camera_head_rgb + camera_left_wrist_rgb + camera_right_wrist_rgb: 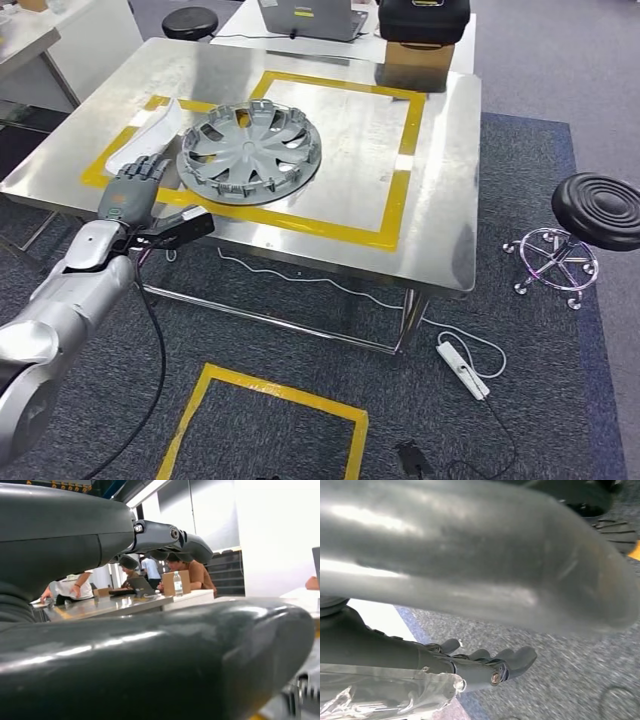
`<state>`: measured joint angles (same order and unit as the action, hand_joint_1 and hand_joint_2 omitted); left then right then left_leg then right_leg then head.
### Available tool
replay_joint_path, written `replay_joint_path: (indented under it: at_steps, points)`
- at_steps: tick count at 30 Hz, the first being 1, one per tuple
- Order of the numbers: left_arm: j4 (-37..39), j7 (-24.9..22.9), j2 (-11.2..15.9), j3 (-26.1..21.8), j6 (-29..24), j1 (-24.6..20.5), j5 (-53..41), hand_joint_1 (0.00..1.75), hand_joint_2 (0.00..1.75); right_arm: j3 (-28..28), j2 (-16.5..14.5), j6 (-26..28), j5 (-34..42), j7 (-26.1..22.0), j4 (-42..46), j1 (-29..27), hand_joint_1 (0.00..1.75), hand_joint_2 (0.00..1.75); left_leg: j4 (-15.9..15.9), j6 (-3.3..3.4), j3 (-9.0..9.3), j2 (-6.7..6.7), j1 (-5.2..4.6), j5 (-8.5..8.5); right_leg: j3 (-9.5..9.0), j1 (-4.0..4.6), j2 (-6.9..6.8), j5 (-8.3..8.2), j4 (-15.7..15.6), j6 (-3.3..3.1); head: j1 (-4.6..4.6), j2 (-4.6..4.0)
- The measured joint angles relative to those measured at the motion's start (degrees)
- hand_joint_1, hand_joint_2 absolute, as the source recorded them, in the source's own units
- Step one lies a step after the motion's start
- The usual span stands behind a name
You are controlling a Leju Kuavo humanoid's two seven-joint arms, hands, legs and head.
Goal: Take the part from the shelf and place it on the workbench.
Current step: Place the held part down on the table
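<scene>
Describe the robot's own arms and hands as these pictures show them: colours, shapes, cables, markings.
The left arm is a smooth, rounded silver shell, with a black cable running alongside it and a black block at the wrist. The left hand is grey with an orange mark on its back and darker segmented fingers. The right hand has a thick, glossy grey thumb and dark fingers with a brass-coloured screw.
</scene>
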<state>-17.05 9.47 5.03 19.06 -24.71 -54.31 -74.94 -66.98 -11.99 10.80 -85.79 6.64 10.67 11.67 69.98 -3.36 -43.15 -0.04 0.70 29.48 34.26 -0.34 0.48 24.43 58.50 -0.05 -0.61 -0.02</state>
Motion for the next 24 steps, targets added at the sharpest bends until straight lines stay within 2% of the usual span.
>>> replay_joint_path:
  at_steps: [1, 2, 3, 4, 5, 6, 7, 8, 9, 10, 11, 13, 14, 15, 16, 17, 18, 20, 22, 24]
  points:
    - [0.0, -0.13, 0.0, 0.0, 0.17, 0.17, -0.02, 0.0, 0.0, -0.01, 0.01, 0.0, 0.02, -0.03, 0.0, -0.02, 0.0, 0.0, 2.67, -0.09, -0.3, 0.0, 0.02, 0.57, 0.82, -0.01, -0.01, -0.63, 0.02, 0.05, 0.0, 0.0]
    - [0.01, -0.33, 0.0, 0.0, 0.38, 0.33, -0.04, 0.0, 0.0, -0.01, 0.01, -0.01, 0.03, -0.04, 0.0, -0.02, 0.0, 0.0, 3.58, -0.16, 0.25, 0.0, 0.07, -0.03, 1.63, -0.03, -0.03, -1.26, 0.04, 0.15, 0.01, 0.0]
    - [0.01, -0.55, -0.01, 0.0, 0.69, 0.45, -0.05, 0.0, 0.0, -0.02, 0.01, -0.01, 0.04, -0.06, 0.0, 0.0, 0.0, 0.0, 2.37, -0.2, 1.86, 0.0, 0.14, -1.38, 2.39, -0.08, -0.04, -1.85, 0.05, 0.3, 0.0, 0.0]
    - [0.01, -0.73, -0.01, -0.02, 1.08, 0.5, 0.03, 0.0, 0.0, -0.02, 0.02, -0.02, 0.05, -0.07, 0.01, 0.04, 0.0, 0.0, -0.54, -0.25, 4.44, 0.01, 0.25, -2.62, 3.06, -0.1, -0.04, -2.39, 0.1, 0.52, 0.02, 0.0]
    - [0.01, -0.88, -0.02, -0.08, 1.55, 0.51, 0.23, 0.0, 0.0, -0.03, 0.04, -0.02, 0.05, -0.08, 0.03, 0.09, 0.0, 0.0, -4.46, -0.25, 7.62, 0.0, 0.33, -3.1, 3.68, -0.06, -0.02, -2.83, 0.18, 0.8, 0.07, 0.0]
    - [0.0, -0.96, -0.04, -0.23, 2.22, 0.53, 0.57, 0.0, 0.0, -0.03, 0.07, -0.02, 0.06, -0.1, 0.05, 0.15, 0.0, 0.0, -8.3, -0.02, 10.4, -0.03, 0.33, -2.81, 4.17, 0.0, -0.01, -3.23, 0.3, 1.14, 0.07, 0.0]
    - [0.01, -0.97, -0.04, -0.52, 3.0, 0.65, 1.1, 0.0, 0.0, -0.03, 0.1, -0.02, 0.06, -0.13, 0.07, 0.18, 0.0, 0.0, -11.12, 0.32, 12.25, -0.04, 0.26, -2.22, 4.5, 0.04, 0.01, -3.7, 0.33, 1.48, 0.11, 0.0]
    - [0.01, -0.96, -0.03, -0.92, 3.83, 0.94, 1.81, 0.0, 0.0, -0.03, 0.12, -0.03, 0.07, -0.15, 0.09, 0.16, 0.0, 0.0, -12.76, 0.82, 13.09, -0.06, 0.1, -1.77, 4.71, 0.01, 0.01, -4.23, 0.17, 1.85, 0.13, 0.0]
    - [0.02, -0.93, 0.01, -1.46, 4.67, 1.4, 2.66, 0.0, 0.0, -0.03, 0.13, -0.03, 0.08, -0.16, 0.09, 0.11, 0.0, 0.0, -13.41, 1.26, 13.05, -0.07, -0.01, -1.74, 4.77, -0.08, 0.01, -4.6, -0.08, 2.14, 0.13, 0.0]
    - [0.04, -0.9, 0.07, -2.1, 5.37, 1.96, 3.53, 0.0, 0.0, -0.04, 0.13, -0.04, 0.09, -0.17, 0.08, 0.02, 0.0, 0.0, -13.55, 1.44, 12.83, -0.07, -0.08, -2.06, 4.76, -0.16, 0.01, -4.65, -0.48, 2.03, 0.15, 0.0]
    - [0.07, -0.87, 0.12, -2.73, 5.87, 2.57, 4.32, 0.0, 0.0, -0.04, 0.14, -0.05, 0.13, -0.18, 0.08, -0.06, 0.0, 0.0, -13.69, 1.63, 12.69, -0.08, -0.11, -2.38, 4.75, -0.18, 0.01, -4.54, -0.82, 1.67, 0.1, 0.0]
    - [0.12, -0.86, 0.33, -3.91, 6.4, 3.7, 5.27, 0.0, 0.0, -0.05, 0.14, -0.07, 0.17, -0.21, 0.08, -0.18, 0.0, 0.0, -13.79, 1.95, 12.33, -0.09, -0.16, -2.94, 4.85, -0.12, 0.01, -4.53, -1.31, 0.27, 0.0, 0.0]
    - [0.15, -0.86, 0.43, -4.34, 6.64, 4.19, 5.55, 0.0, 0.0, -0.05, 0.14, -0.07, 0.19, -0.22, 0.09, -0.22, 0.0, 0.0, -13.79, 2.25, 12.11, -0.11, -0.24, -3.21, 4.93, -0.1, 0.01, -5.17, -1.53, -0.44, -0.04, 0.0]
    - [0.2, -1.02, 0.52, -4.8, 7.3, 4.6, 5.96, 0.0, 0.0, -0.05, 0.14, -0.09, 0.18, -0.22, 0.09, -0.24, 0.0, 0.0, -13.78, 2.47, 11.89, -0.17, -0.33, -3.45, 5.03, -0.1, 0.0, -5.95, -1.75, -1.0, -0.04, 0.0]
    - [0.27, -1.46, 0.59, -5.31, 8.65, 5.01, 6.63, 0.0, 0.0, -0.05, 0.15, -0.14, 0.13, -0.22, 0.09, -0.26, 0.0, 0.0, -13.74, 2.68, 11.66, -0.26, -0.47, -3.68, 5.07, -0.16, -0.02, -6.69, -2.04, -1.26, -0.06, 0.0]
    - [0.37, -2.16, 0.67, -6.01, 10.67, 5.52, 7.63, 0.0, 0.44, -0.05, 0.15, -0.2, 0.03, -0.22, 0.09, -0.26, 0.0, 0.44, -13.7, 2.84, 11.44, -0.34, -0.6, -3.84, 5.07, -0.26, -0.07, -7.33, -2.35, -1.02, -0.06, 0.0]
    - [0.48, -3.03, 0.81, -6.89, 12.94, 6.29, 8.84, 0.0, 0.87, -0.05, 0.16, -0.25, -0.09, -0.22, 0.09, -0.25, 0.0, 0.87, -13.65, 2.97, 11.26, -0.4, -0.75, -3.96, 5.06, -0.41, -0.11, -7.74, -2.64, -0.26, -0.04, 0.0]
    - [0.69, -4.19, 1.09, -8.83, 16.0, 8.61, 10.94, 0.0, 1.75, -0.04, 0.16, -0.28, -0.29, -0.22, 0.09, -0.37, 0.0, 1.75, -13.51, 3.2, 10.92, -0.4, -0.99, -4.11, 5.05, -0.77, -0.14, -8.34, -3.14, 1.77, -0.01, 0.0]
    - [0.87, -5.28, 1.26, -10.71, 17.03, 11.35, 12.96, 0.0, 1.75, -0.03, 0.16, -0.28, -0.32, -0.22, 0.09, -0.58, 0.0, 1.75, -13.39, 3.42, 10.56, -0.42, -1.13, -4.25, 5.06, -1.05, -0.16, -8.71, -3.44, 3.18, -0.01, 0.0]
    - [1.13, -7.26, 1.4, -13.0, 17.88, 14.3, 15.65, 0.0, 1.75, -0.03, 0.16, -0.25, -0.18, -0.22, 0.09, -0.78, 0.0, 1.75, -13.61, 3.8, 10.49, -0.43, -1.03, -4.59, 5.17, -1.2, -0.21, -8.67, -3.49, 3.9, 0.0, 0.0]
